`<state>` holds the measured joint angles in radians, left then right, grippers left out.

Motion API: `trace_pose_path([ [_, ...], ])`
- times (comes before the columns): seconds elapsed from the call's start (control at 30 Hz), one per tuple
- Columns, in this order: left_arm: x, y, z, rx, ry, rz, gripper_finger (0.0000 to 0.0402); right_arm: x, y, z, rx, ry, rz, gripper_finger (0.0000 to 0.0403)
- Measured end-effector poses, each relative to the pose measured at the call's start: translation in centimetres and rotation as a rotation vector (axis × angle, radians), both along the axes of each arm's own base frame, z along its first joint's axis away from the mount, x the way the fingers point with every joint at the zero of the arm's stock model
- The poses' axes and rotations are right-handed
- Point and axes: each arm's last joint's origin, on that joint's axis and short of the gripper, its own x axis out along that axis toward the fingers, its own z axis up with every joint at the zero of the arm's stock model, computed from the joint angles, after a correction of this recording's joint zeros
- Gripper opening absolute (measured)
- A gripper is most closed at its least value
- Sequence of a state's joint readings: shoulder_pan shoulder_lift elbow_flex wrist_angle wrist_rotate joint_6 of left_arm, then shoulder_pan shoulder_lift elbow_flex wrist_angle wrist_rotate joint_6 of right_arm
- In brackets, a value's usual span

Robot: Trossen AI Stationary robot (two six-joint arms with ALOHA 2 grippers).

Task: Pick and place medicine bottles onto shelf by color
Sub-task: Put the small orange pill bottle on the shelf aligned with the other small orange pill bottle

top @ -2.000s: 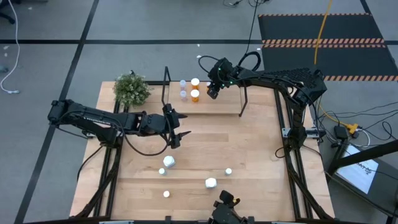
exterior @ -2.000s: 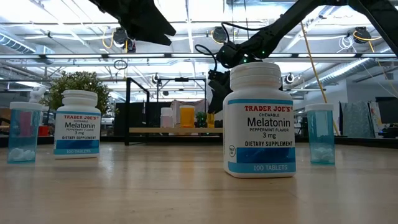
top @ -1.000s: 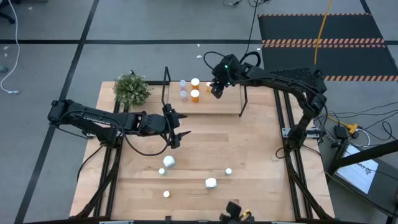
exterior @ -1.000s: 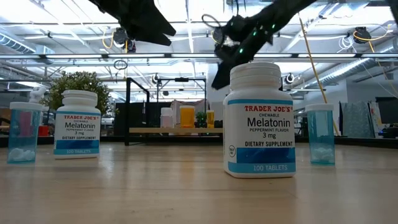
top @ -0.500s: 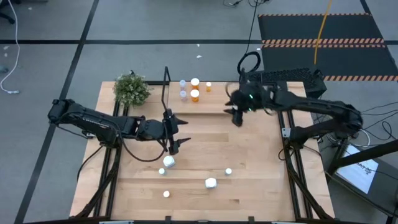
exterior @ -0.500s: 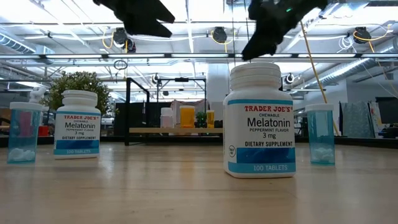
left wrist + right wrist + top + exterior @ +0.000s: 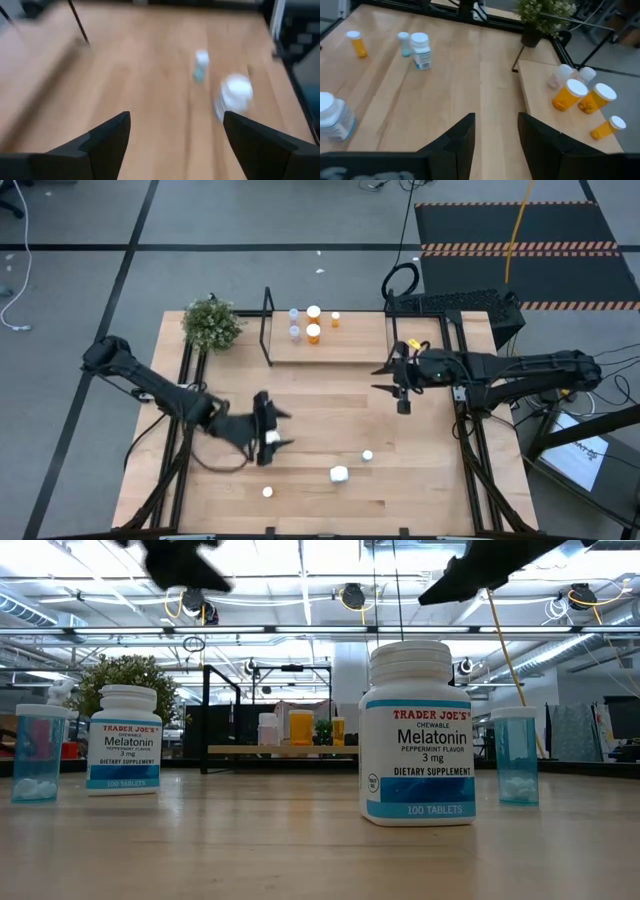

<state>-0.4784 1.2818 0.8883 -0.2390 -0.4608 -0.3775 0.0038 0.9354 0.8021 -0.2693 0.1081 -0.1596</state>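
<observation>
The shelf (image 7: 350, 345) stands at the table's far side. On its board stand two clear bottles (image 7: 294, 322), two orange bottles (image 7: 314, 332) and a small orange bottle (image 7: 335, 320). My left gripper (image 7: 275, 432) is open, high over a white bottle (image 7: 270, 440) that stands on the table. In the left wrist view (image 7: 175, 135) its fingers stand wide apart with nothing between them. My right gripper (image 7: 380, 379) is open and empty, in front of the shelf's right end; it also shows in the right wrist view (image 7: 496, 132).
On the near table stand another white bottle (image 7: 339, 474), a pale blue bottle (image 7: 367, 455), a small orange bottle (image 7: 267, 492) and a small pale one (image 7: 262, 457). A potted plant (image 7: 212, 323) stands left of the shelf. The shelf's black end frames (image 7: 267, 325) rise above its board.
My right gripper has drawn back from the shelf toward the table's near and right edges. The small orange bottle stays standing on the shelf. My left gripper has gone toward the table's near edge and now hangs over the white bottle.
</observation>
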Motion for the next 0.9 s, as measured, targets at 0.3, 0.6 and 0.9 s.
trace_pose_path([
  [0.3, -1.7, -6.4, -3.4, -0.137, 0.127, -0.053, 0.0246, -0.7, 0.4, 0.8, 0.033, -0.056, 0.007, 0.0144],
  [0.6, -2.8, -10.1, -6.2, -0.169, 0.227, -0.069, 0.0234, -0.6, 1.2, 0.7, 0.065, -0.051, 0.029, 0.0144],
  [0.9, -4.1, -12.2, -8.2, -0.191, 0.274, -0.063, 0.0283, -0.6, 1.6, 0.7, 0.066, -0.051, 0.055, 0.0144],
])
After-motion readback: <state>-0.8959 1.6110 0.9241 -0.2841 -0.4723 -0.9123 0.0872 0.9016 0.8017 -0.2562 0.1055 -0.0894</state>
